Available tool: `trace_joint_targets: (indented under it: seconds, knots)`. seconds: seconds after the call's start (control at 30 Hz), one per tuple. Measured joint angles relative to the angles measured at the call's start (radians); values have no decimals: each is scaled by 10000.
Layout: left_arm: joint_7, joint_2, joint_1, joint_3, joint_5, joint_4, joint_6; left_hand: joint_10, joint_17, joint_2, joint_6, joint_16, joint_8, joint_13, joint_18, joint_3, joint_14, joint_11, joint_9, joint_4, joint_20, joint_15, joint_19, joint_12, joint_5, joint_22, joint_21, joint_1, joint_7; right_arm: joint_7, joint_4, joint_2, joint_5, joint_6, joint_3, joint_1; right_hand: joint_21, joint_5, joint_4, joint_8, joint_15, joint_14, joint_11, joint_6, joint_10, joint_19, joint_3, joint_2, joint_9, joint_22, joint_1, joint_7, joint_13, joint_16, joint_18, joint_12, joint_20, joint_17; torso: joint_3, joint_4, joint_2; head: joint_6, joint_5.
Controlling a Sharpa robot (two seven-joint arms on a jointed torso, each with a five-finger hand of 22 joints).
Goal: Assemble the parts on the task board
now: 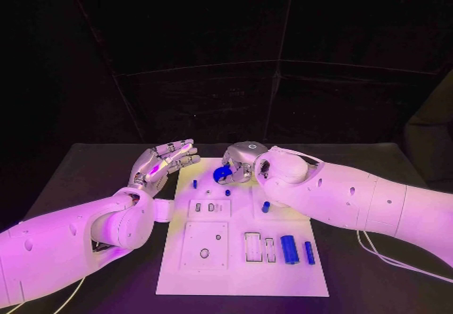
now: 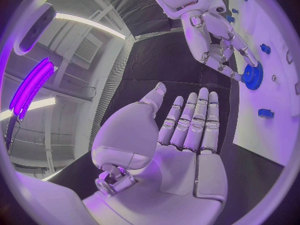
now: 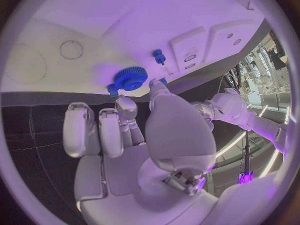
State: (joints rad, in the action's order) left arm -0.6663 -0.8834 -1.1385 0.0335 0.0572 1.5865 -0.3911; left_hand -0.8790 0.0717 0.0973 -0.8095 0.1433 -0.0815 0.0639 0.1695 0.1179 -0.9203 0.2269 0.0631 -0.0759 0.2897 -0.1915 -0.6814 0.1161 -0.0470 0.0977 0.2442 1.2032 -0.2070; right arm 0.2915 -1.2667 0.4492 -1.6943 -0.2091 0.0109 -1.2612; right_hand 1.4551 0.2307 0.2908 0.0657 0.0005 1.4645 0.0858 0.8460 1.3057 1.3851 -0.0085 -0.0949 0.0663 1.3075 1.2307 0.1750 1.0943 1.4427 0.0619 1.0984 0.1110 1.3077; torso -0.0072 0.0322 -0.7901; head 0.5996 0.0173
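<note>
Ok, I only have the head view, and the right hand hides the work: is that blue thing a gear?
Observer: Yes. The right wrist view shows a toothed gear at the board's edge.
Operator: Is it held?
Observer: It looks so. The right hand pinches its rim, thumb on one side and a finger on the other.
Operator: And the left hand?
Observer: The left hand is stretched flat, its palm bare.

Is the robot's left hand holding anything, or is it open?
Open. The left hand shows a bare palm with fingers stretched out, holding nothing.
</note>
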Motion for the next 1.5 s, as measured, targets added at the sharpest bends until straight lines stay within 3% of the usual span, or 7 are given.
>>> trace_joint_targets:
  seconds: [0.13, 0.27, 0.37, 0.63, 0.8, 0.97, 1.5]
  knots:
    - [8, 3, 0, 0, 0, 1, 0, 0, 0, 0, 0, 0, 0, 0, 0, 0, 0, 0, 0, 0, 0, 0, 0, 0, 0, 0, 0, 0, 0, -82, -129, 168, 138, -254, 0, 2, 0, 198, 14, 39, 50, 23, 0, 37, 0, 53, -424, 284, 44, 0, -375, 27, 121, 0, 1, 42, 53, 0, 4, 1, 0, -1, 37]
    - [18, -8, 0, 0, 0, 14, 0, 0, 0, 0, 0, -46, 39, 0, 0, 0, 0, 0, 0, 0, 0, 0, 0, 0, 0, 0, 0, 0, 0, -267, -485, 637, 424, -757, 2, 4, 0, 523, -40, 129, 50, 23, -23, 266, 134, 69, -567, 369, 69, 0, -392, -29, 365, 0, 1, 315, 69, 0, 3, 1, 1, -10, 56]
    - [24, -44, 0, 0, 0, 31, 2, 0, 0, 0, 0, -46, 39, 0, 0, 0, 0, 0, 0, 0, 0, 0, 0, 0, 0, -7, 0, 0, 0, -518, -903, 1283, 826, -1192, 3, 4, 0, 980, -110, 148, 50, 23, -38, 331, 192, 69, -628, 581, 69, 0, -18, -42, 528, 0, 2, 467, 69, 0, 1, 0, 13, -15, 70]
    - [27, -91, -2, 0, 1, 104, 11, 0, 0, 0, -129, -46, 39, 0, 0, 29, 0, 0, 0, -29, 0, 0, 0, 0, 0, -9, -37, 0, -20, -1794, -1677, 3211, 2574, -1657, 1, -2, 78, 1295, -797, 205, 49, 23, -161, 574, 345, 163, -525, 638, 82, -1, 1312, -145, 792, 152, 1, 680, -25, -1, -4, -40, 36, -83, 273]
    - [25, -82, -8, 0, -2, 122, 25, 0, 1, 0, -129, -46, 39, 0, -1, 70, 0, 0, 0, -70, 0, 0, 0, 0, 0, -19, -37, 0, -20, -2882, -1663, 4038, 3794, -1697, 3, -2, 78, 1076, -1097, 205, 49, 23, -161, 574, 344, 179, -555, 529, 76, -1, 1732, -145, 772, 151, 1, 680, -41, -1, 25, -75, 38, -120, 342]
    - [26, -16, -13, 1, -10, 123, 44, 0, 0, 0, -128, -46, 39, 0, 0, 69, 0, 0, 0, -69, 0, 0, 0, 0, 0, -19, -37, 0, -20, -3712, -1228, 4591, 4610, -1637, 9, 5, 78, 1068, -1238, 205, 49, 23, -161, 573, 344, 179, -548, 507, 58, -1, 1934, -145, 734, 199, 1, 620, -41, -1, 67, -102, 38, -168, 401]
    - [35, 81, -11, 1, -14, 81, 73, 0, 1, 0, -128, -46, 38, 0, 0, 69, 0, 0, 0, -69, 0, 0, 0, 0, 0, -18, -37, 0, -19, -4531, -512, 4729, 5250, -1168, 11, 330, 78, 1068, -1327, 205, 49, 23, -161, 573, 343, 178, -570, 519, 59, -1, 2027, -145, 697, 199, 1, 577, -41, -2, 52, -89, 34, -58, 410]
